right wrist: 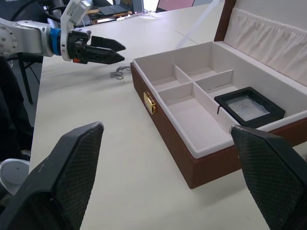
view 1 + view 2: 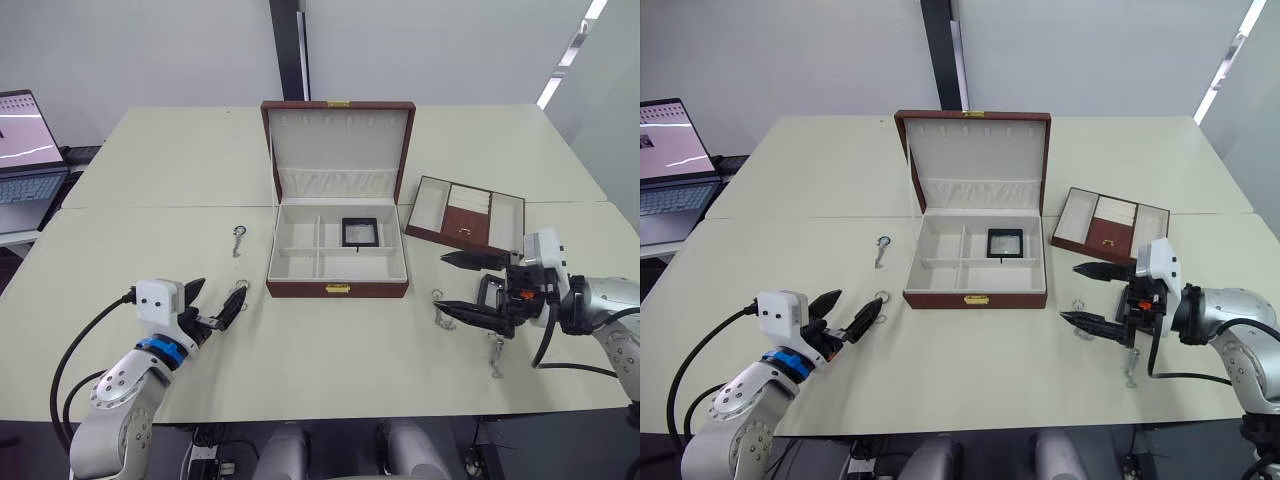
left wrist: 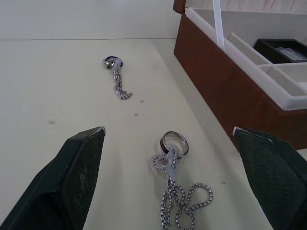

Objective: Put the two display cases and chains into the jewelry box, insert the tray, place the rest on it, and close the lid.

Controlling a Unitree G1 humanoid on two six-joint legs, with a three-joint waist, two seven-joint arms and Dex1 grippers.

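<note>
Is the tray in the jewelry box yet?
Out. The tray sits on the table beside the open jewelry box, whose compartments show one display case.

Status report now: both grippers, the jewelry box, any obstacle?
Left gripper open beside a chain. Right gripper open, empty. Jewelry box open, one display case inside. Nothing blocking.

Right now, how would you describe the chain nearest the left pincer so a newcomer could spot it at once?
Start at the open jewelry box in the middle of the table. Off its front left corner, just ahead of the open left pincer, lies a crumpled silvery chain with a plain metal ring. The other chain on that side lies farther back, stretched straighter.
</note>
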